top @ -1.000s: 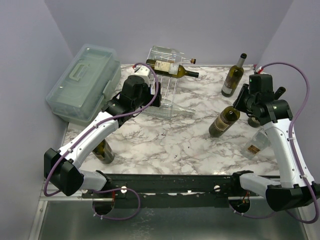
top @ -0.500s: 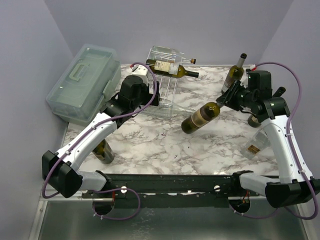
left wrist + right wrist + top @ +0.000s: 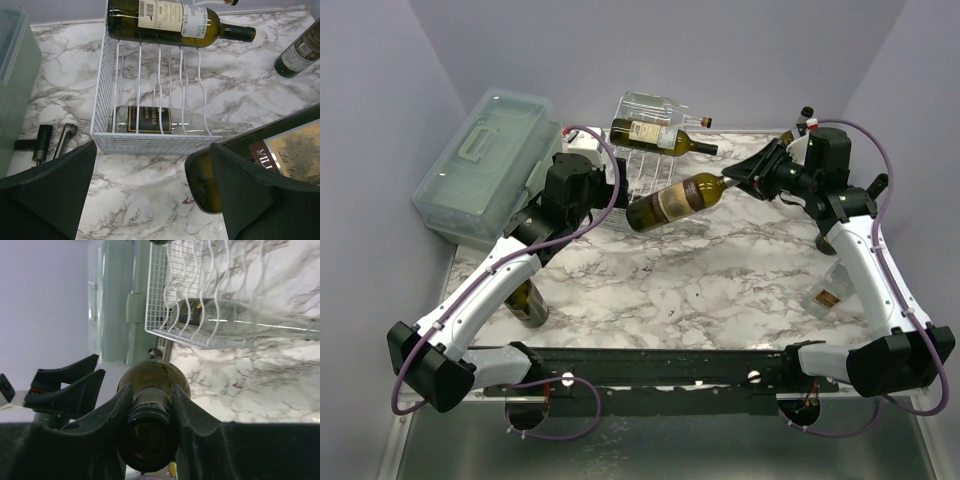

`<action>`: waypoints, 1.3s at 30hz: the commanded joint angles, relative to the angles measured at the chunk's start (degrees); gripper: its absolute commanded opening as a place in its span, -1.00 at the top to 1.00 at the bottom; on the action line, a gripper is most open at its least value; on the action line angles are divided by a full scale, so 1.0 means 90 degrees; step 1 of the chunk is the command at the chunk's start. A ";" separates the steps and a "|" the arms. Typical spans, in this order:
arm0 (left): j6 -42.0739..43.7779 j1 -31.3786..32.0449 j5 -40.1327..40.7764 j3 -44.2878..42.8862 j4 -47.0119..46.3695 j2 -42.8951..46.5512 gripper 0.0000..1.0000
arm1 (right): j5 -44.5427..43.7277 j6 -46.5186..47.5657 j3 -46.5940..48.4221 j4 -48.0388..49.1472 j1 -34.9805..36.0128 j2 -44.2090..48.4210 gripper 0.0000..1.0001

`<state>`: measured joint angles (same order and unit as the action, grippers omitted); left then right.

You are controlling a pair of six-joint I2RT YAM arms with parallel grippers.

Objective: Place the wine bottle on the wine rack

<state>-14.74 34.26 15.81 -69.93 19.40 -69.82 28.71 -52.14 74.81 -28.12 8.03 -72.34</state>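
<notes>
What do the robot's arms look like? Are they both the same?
Yes, they match. The left arm and right arm have smooth white shells with chunky black joints. A thin purple cable loops along each. The left gripper and right gripper have two wedge-shaped black fingers.

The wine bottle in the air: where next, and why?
Probably ease the wine bottle leftward toward the wine rack: the right gripper holds it by the neck, nearly level, its base just short of the rack, where three bottles already lie.
</notes>
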 commanded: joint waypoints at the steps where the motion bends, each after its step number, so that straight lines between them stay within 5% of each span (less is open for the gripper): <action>1: 0.0082 0.0041 0.0294 0.0086 -0.0053 0.0193 -0.92 | 0.0901 -0.1474 -0.0332 0.2025 -0.0024 -0.0084 0.99; 14: 0.0161 0.0039 0.0465 0.0104 -0.0075 0.0215 -0.96 | -0.0086 -0.3039 -0.0985 0.4725 0.0027 -0.1154 0.99; 39: 0.0217 -0.0008 0.0343 0.0075 -0.0075 0.0036 -0.96 | -0.0671 -0.4747 -0.1260 0.7628 0.0474 -0.3476 0.99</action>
<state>-13.56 34.24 18.70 -69.60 19.38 -69.21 22.98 -88.44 63.86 27.66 12.05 -103.20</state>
